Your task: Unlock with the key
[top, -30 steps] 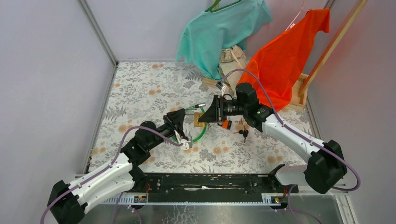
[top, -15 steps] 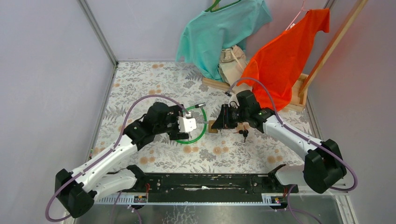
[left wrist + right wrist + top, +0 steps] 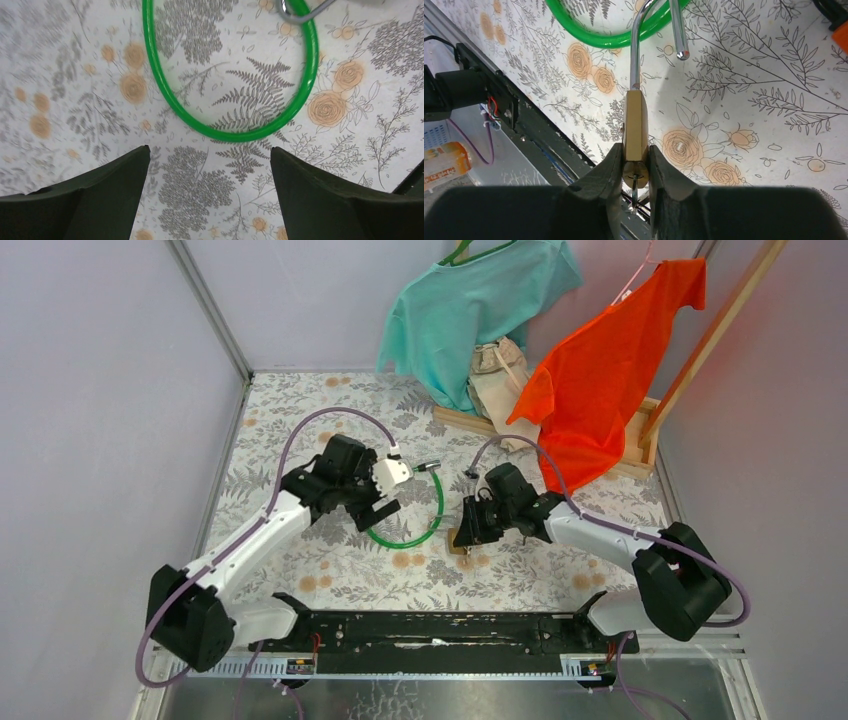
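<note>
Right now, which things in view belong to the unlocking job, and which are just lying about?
Job in hand:
padlock, clamped in the right gripper
green cable
left gripper, open near the cable

Lying about:
teal shirt
orange shirt
beige cloth
wooden rack

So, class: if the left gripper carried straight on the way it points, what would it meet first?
Probably the table, just short of the green cable loop. The left gripper is open and angled downward, though depth is hard to judge.
</note>
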Controlling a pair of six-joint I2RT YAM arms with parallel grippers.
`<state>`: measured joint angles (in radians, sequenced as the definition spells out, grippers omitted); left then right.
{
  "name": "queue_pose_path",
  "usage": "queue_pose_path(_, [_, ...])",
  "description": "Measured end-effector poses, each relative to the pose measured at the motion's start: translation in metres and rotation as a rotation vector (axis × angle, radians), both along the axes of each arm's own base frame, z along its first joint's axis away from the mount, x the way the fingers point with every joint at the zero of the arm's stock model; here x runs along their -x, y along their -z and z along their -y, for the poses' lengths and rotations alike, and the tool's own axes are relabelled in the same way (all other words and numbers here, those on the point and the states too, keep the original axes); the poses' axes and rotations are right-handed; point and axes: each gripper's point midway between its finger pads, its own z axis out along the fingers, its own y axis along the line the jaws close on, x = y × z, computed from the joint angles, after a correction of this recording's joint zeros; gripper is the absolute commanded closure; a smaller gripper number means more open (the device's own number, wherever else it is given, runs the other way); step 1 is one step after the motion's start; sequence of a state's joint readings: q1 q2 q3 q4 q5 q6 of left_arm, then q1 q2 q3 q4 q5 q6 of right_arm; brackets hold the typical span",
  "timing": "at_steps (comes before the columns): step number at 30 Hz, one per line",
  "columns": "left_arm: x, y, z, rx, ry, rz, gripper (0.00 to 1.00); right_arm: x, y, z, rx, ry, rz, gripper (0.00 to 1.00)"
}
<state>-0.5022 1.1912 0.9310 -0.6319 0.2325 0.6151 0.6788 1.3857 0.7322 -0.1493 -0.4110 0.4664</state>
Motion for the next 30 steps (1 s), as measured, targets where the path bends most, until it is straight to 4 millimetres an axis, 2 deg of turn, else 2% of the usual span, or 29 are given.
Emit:
queue_pose_path(6, [-0.010,0.023,-0.015,-0.053,-0.103,-0.107,0.05,0.005,0.014,0.002,-0.013,0.001,0.000,1.00])
queue_pose_path(12, [-0.016,0.027,-0.018,-0.056,-0.135,-0.104,0.10,0.017,0.015,-0.001,-0.059,-0.021,-0.033,1.00])
queue_pose_path(15, [-0.024,0.041,-0.019,-0.072,-0.167,-0.105,0.12,0.028,0.010,0.000,-0.100,-0.040,-0.047,1.00])
queue_pose_path(20, [-0.035,0.087,-0.027,-0.152,-0.227,-0.153,0.13,0.037,-0.015,-0.004,-0.186,-0.076,-0.023,1.00])
queue_pose_path(22, [-0.040,0.100,-0.031,-0.176,-0.248,-0.158,0.14,0.038,-0.023,-0.006,-0.212,-0.089,-0.009,1.00])
queue_pose_path(27, [-0.057,0.118,-0.036,-0.191,-0.301,-0.155,0.15,0.043,-0.023,-0.004,-0.207,-0.098,-0.026,1.00])
queue_pose_path(30, [-0.075,0.117,-0.037,-0.179,-0.331,-0.128,0.15,0.048,-0.015,0.001,-0.184,-0.098,-0.046,1.00])
